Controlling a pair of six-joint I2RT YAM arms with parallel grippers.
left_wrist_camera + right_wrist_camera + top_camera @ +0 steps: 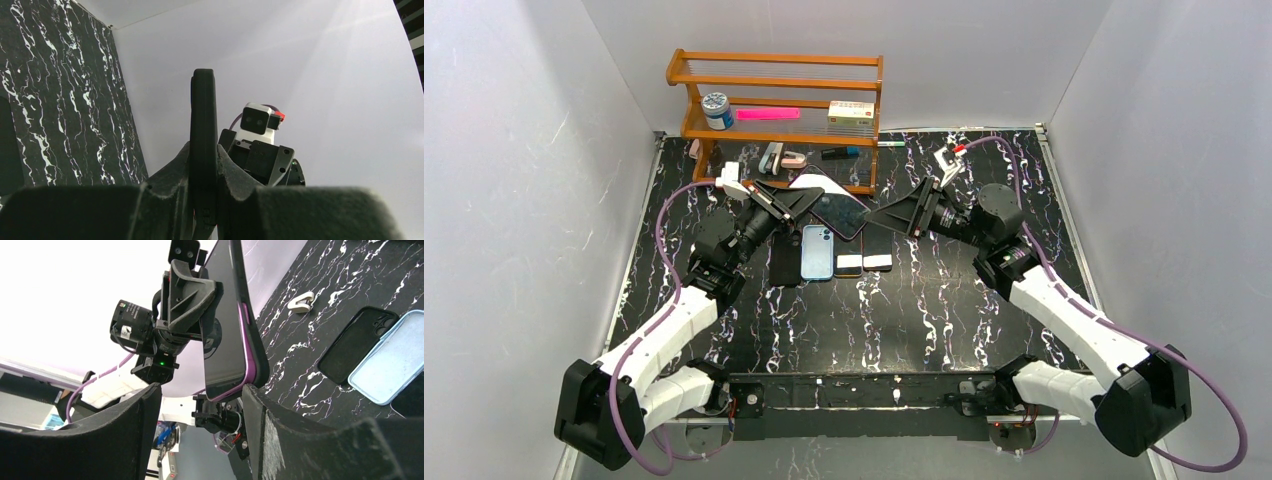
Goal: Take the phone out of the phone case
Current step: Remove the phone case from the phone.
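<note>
Above the middle of the tabletop [924, 300], the left pincer [809, 205] is clamped on the phone [227, 330], which is held raised and clear of the surface. In the left wrist view the phone is seen edge-on, upright, pinched between the two fingers [165, 185]. The phone sits inside its black phone case [202, 140]; in the right wrist view a purple side edge is seen along the rim of the case, and the dark screen is turned partly toward the camera. The right pincer [882, 214] is held with its fingers [125, 440] apart, facing the left one, and the free end of the phone is seen between and just beyond them. Whether either right finger touches the case cannot be told. On the tabletop below, a loose black case [779, 262] is laid beside a light blue case [817, 252], the two touching along their long sides, and two smaller flat items [864, 264] are laid just to the right of them. A small white clip [301, 301] is seen apart from these. A wooden shelf [774, 68] is stood at the far edge, with a blue-lidded jar [717, 108] and a pink strip [767, 114] on it.
</note>
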